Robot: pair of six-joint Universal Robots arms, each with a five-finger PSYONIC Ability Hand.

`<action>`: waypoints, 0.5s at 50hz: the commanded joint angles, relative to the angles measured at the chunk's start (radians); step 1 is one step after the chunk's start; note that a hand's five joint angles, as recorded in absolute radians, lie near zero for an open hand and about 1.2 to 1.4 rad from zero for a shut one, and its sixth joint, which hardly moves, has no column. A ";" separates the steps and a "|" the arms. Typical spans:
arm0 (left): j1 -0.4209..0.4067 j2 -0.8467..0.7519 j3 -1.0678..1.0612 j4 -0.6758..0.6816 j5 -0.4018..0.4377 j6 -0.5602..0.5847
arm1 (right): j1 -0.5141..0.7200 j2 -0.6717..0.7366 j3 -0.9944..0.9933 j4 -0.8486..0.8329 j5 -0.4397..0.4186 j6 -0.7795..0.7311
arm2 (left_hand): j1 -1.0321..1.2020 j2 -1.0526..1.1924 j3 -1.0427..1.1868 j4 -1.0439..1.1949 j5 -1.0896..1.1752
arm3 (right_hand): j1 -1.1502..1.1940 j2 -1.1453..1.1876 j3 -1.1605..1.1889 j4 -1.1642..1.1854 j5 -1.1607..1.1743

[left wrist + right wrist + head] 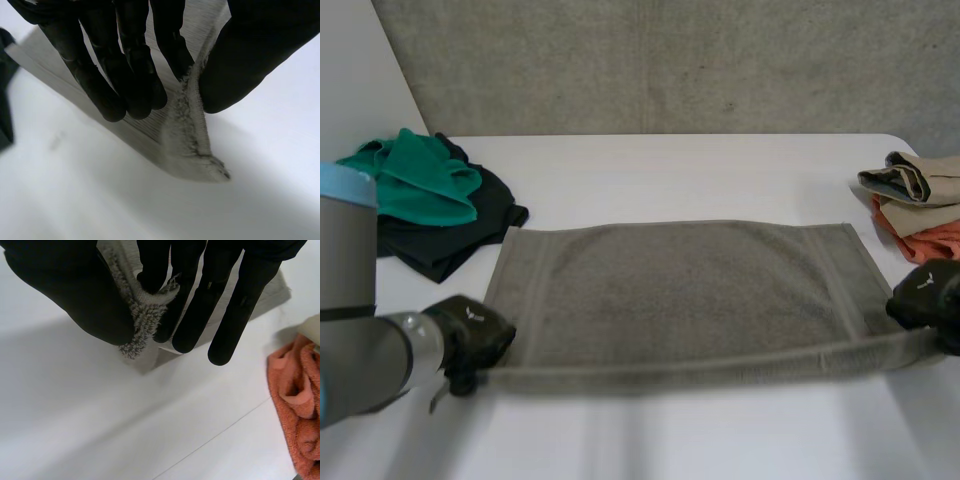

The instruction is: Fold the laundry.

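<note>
The grey towel (670, 290) is thick, soft cloth. It looks fuzzy, with tiny loops that stick out rough at its corners. It has a flatter woven strip near each short end. The worktop (670, 170) is white, smooth and dull, not shiny. The left hand (125, 75) and the right hand (220, 300) are black, smooth and a bit shiny, like plastic. The orange towel (295, 405) is fluffy cloth too. The green cloth (420, 180) and the black cloth (450, 245) look thin and smooth. The wall (670, 60) is grey and rough, like stone.
</note>
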 commanded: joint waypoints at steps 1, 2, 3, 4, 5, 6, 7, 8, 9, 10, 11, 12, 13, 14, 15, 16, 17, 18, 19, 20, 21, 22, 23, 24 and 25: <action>-0.033 -0.141 0.216 0.189 -0.022 -0.024 | 0.063 0.126 -0.101 -0.247 0.028 0.204 | 0.246 0.199 0.207 0.199 0.227 | 0.277 0.222 0.206 0.199 0.208; -0.036 -0.188 0.284 0.248 -0.032 -0.039 | 0.079 0.155 -0.122 -0.322 0.040 0.247 | 0.246 0.199 0.207 0.199 0.227 | 0.277 0.222 0.206 0.199 0.208; -0.037 -0.213 0.321 0.282 -0.040 -0.044 | 0.089 0.169 -0.132 -0.362 0.047 0.267 | 0.246 0.199 0.207 0.199 0.227 | 0.277 0.222 0.206 0.199 0.208; -0.039 -0.239 0.356 0.304 -0.046 -0.047 | 0.098 0.181 -0.141 -0.400 0.053 0.288 | 0.246 0.199 0.207 0.199 0.227 | 0.277 0.222 0.206 0.199 0.208; -0.040 -0.270 0.393 0.327 -0.054 -0.051 | 0.107 0.194 -0.149 -0.440 0.059 0.307 | 0.246 0.199 0.207 0.199 0.227 | 0.277 0.222 0.206 0.199 0.208; -0.043 -0.329 0.466 0.366 -0.071 -0.056 | 0.121 0.223 -0.167 -0.518 0.071 0.336 | 0.246 0.199 0.207 0.199 0.227 | 0.277 0.222 0.206 0.199 0.208; -0.046 -0.357 0.503 0.380 -0.080 -0.056 | 0.130 0.237 -0.175 -0.563 0.079 0.351 | 0.246 0.199 0.207 0.199 0.227 | 0.277 0.222 0.206 0.199 0.208; -0.051 -0.388 0.543 0.393 -0.092 -0.056 | 0.136 0.252 -0.184 -0.592 0.084 0.362 | 0.246 0.199 0.207 0.199 0.227 | 0.277 0.222 0.206 0.199 0.208; -0.054 -0.417 0.580 0.396 -0.103 -0.056 | 0.142 0.266 -0.195 -0.629 0.088 0.373 | 0.246 0.199 0.207 0.199 0.227 | 0.277 0.222 0.206 0.199 0.208; -0.060 -0.475 0.656 0.393 -0.130 -0.056 | 0.155 0.299 -0.214 -0.701 0.100 0.390 | 0.246 0.199 0.207 0.199 0.227 | 0.277 0.222 0.206 0.199 0.208; -0.065 -0.504 0.693 0.387 -0.143 -0.057 | 0.158 0.315 -0.227 -0.736 0.107 0.396 | 0.246 0.199 0.207 0.199 0.227 | 0.277 0.222 0.206 0.199 0.208; -0.068 -0.531 0.727 0.384 -0.149 -0.057 | 0.162 0.332 -0.242 -0.769 0.111 0.399 | 0.246 0.199 0.207 0.199 0.227 | 0.277 0.222 0.206 0.199 0.208; -0.071 -0.555 0.763 0.382 -0.158 -0.057 | 0.167 0.350 -0.259 -0.796 0.116 0.401 | 0.246 0.199 0.207 0.199 0.227 | 0.277 0.222 0.206 0.199 0.208; -0.076 -0.598 0.831 0.379 -0.166 -0.059 | 0.176 0.387 -0.294 -0.844 0.128 0.398 | 0.246 0.199 0.207 0.199 0.227 | 0.277 0.222 0.206 0.199 0.208; -0.082 -0.635 0.893 0.379 -0.161 -0.059 | 0.185 0.421 -0.328 -0.870 0.142 0.393 | 0.246 0.199 0.207 0.199 0.227 | 0.277 0.222 0.206 0.199 0.208; -0.086 -0.653 0.921 0.379 -0.158 -0.061 | 0.190 0.438 -0.345 -0.876 0.146 0.390 | 0.246 0.199 0.207 0.199 0.227 | 0.277 0.222 0.206 0.199 0.208; -0.097 -0.684 0.968 0.374 -0.139 -0.061 | 0.201 0.476 -0.381 -0.882 0.157 0.381 | -0.332 -0.379 -0.371 -0.380 -0.351 | -0.087 -0.141 -0.157 -0.165 -0.156; -0.102 -0.696 0.988 0.374 -0.128 -0.057 | 0.207 0.494 -0.400 -0.881 0.162 0.375 | -0.762 -0.809 -0.801 -0.810 -0.782 | -0.523 -0.578 -0.594 -0.601 -0.592; -0.109 -0.707 1.007 0.374 -0.122 -0.053 | 0.216 0.513 -0.420 -0.879 0.171 0.367 | -0.976 -1.023 -1.015 -1.023 -0.995 | -0.871 -0.925 -0.941 -0.949 -0.940; -0.115 -0.716 1.023 0.374 -0.112 -0.050 | 0.225 0.528 -0.437 -0.875 0.183 0.358 | -0.976 -1.023 -1.015 -1.023 -0.995 | -0.945 -0.999 -1.015 -1.023 -1.014; -0.128 -0.727 1.049 0.379 -0.103 -0.042 | 0.237 0.550 -0.460 -0.873 0.211 0.346 | -0.976 -1.023 -1.015 -1.023 -0.995 | -0.945 -0.999 -1.015 -1.023 -1.014; -0.132 -0.727 1.059 0.381 -0.103 -0.039 | 0.242 0.554 -0.466 -0.873 0.225 0.341 | -0.976 -1.023 -1.015 -1.023 -0.995 | -0.945 -0.999 -1.015 -1.023 -1.014; -0.134 -0.727 1.067 0.382 -0.108 -0.038 | 0.245 0.554 -0.468 -0.873 0.237 0.338 | -0.976 -1.023 -1.015 -1.023 -0.995 | -0.945 -0.999 -1.015 -1.023 -1.014; -0.131 -0.723 1.077 0.388 -0.123 -0.036 | 0.250 0.547 -0.465 -0.873 0.257 0.344 | -0.976 -1.023 -1.015 -1.023 -0.995 | -0.945 -0.999 -1.015 -1.023 -1.014; -0.128 -0.716 1.077 0.391 -0.134 -0.037 | 0.253 0.541 -0.460 -0.873 0.264 0.348 | -0.976 -1.023 -1.015 -1.023 -0.995 | -0.945 -0.999 -1.015 -1.023 -1.014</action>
